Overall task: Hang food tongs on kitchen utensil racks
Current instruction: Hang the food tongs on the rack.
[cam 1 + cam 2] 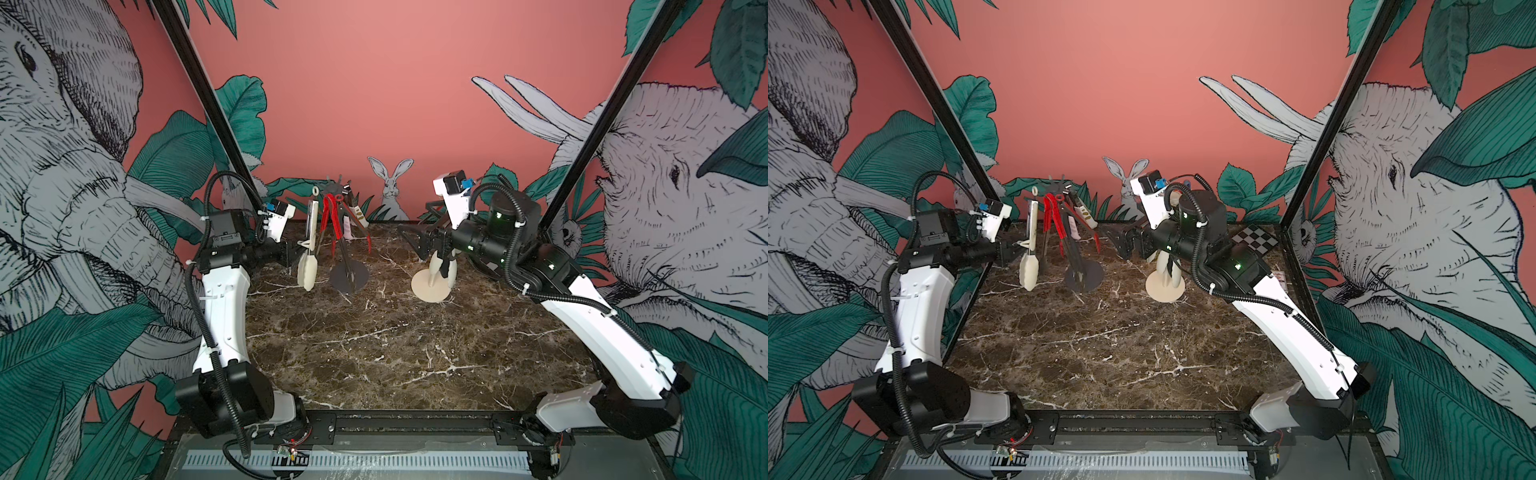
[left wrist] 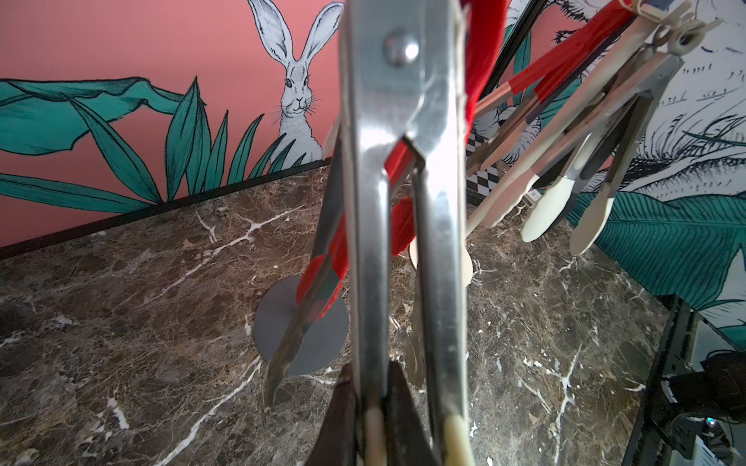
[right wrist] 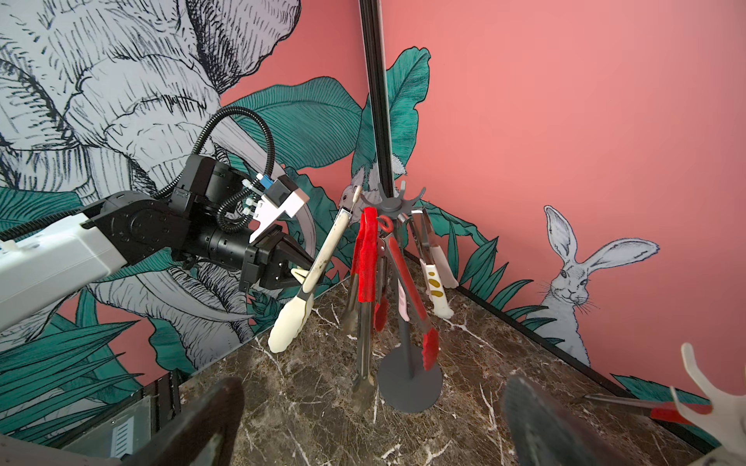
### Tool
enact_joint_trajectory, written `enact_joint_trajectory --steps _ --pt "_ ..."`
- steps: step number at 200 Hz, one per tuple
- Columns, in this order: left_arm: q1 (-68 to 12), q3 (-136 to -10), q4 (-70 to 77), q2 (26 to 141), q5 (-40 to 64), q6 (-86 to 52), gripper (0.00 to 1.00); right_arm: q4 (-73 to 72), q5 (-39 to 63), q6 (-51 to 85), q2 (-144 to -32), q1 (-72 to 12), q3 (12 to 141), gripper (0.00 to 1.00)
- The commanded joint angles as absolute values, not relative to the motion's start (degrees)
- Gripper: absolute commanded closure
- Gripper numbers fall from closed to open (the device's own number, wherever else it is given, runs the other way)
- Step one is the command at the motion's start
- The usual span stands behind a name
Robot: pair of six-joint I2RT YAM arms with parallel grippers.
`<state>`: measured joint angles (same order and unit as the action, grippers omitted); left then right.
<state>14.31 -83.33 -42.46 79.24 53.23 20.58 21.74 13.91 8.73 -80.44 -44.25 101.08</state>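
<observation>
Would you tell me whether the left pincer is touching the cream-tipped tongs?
Touching: the right wrist view shows the left pincer clamped on the cream-tipped tongs.

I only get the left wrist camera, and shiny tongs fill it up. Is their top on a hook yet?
Observer: I can't tell. The left end effector grips the cream-tipped tongs midway, and their top loop sits right beside the crown of the dark grey rack.
Operator: Where's my other arm?
Observer: The right end effector is wide open and empty, near the cream rack.
</observation>
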Motion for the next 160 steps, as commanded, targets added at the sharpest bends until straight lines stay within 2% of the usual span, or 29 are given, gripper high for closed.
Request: enact_joint_trajectory --steps 1,150,160 --pt "14.6 -85.4 -42.1 79.3 56.4 21.3 1.00 19.9 13.4 8.3 -78.9 -44.6 100.2 0.01" --pt "14.7 -85.5 -46.6 82.0 58.3 22.9 1.00 19.7 13.4 7.1 -78.4 -44.6 99.1 0.00" --pt "14.8 -84.7 -46.0 81.3 57.8 22.5 0.92 19.8 13.4 7.0 -78.2 -44.7 98.9 0.01"
